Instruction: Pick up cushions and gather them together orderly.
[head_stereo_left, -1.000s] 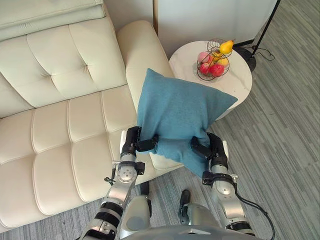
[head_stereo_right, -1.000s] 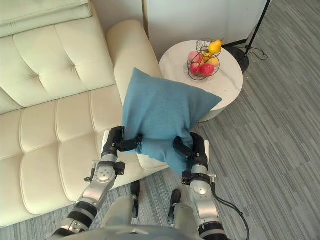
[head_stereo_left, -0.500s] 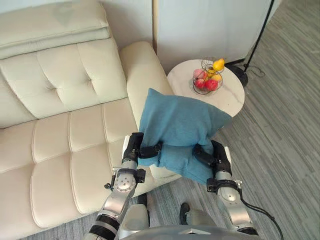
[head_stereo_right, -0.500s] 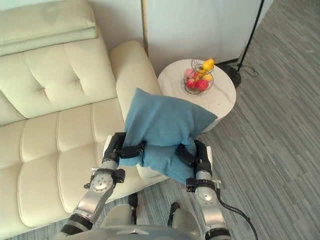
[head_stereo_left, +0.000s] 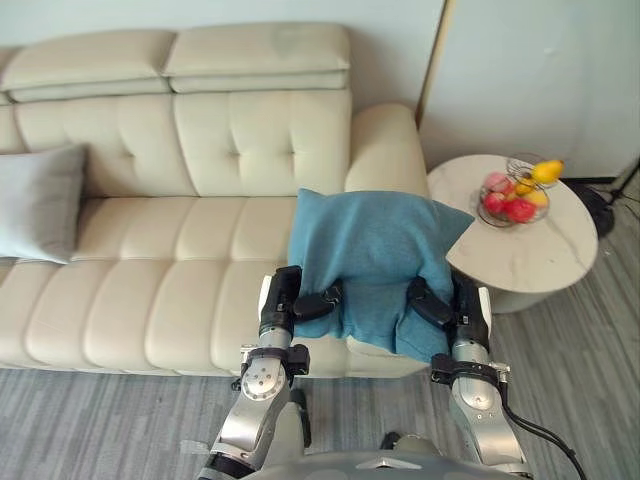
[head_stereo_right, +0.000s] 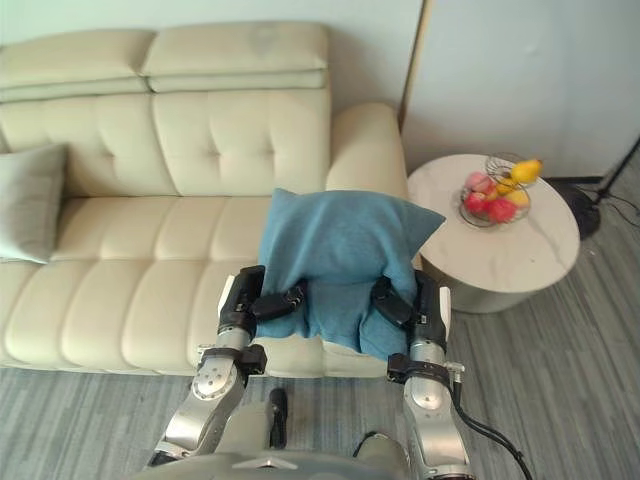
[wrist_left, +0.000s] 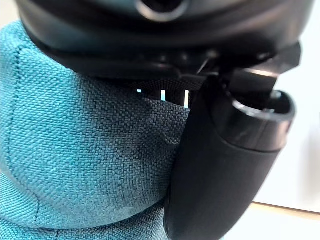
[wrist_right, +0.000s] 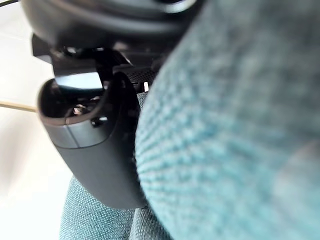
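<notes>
Left hand (head_stereo_left: 284, 300) grips the blue cushion (head_stereo_left: 370, 250) at its lower left corner, thumb (wrist_left: 220, 165) curled over the front of the cloth and pressing into it, the fingers hidden behind. Right hand (head_stereo_left: 457, 306) does the same at the lower right corner, its thumb (wrist_right: 95, 150) clamped against the weave and the fingers out of sight on the far side. Between them the cushion is held off the seat, upright and leaning a little away from the robot, its bottom edge bunched where the thumbs pinch it and its upper right corner pointing toward the side table (head_stereo_left: 545, 265).

Behind and below the cushion runs a cream sofa (head_stereo_left: 150, 270) with tufted back panels; the cushion hangs in front of the seat end nearest the right armrest. At the far left of the sofa a grey cushion (head_stereo_left: 35, 200) leans against the back, well apart from the blue one. Just beside the armrest stands the round pale table, and on it sits a wire fruit basket (head_stereo_left: 515, 192) holding red, pink and yellow fruit. Grey striped floor (head_stereo_left: 100, 420) lies in front of the sofa.
</notes>
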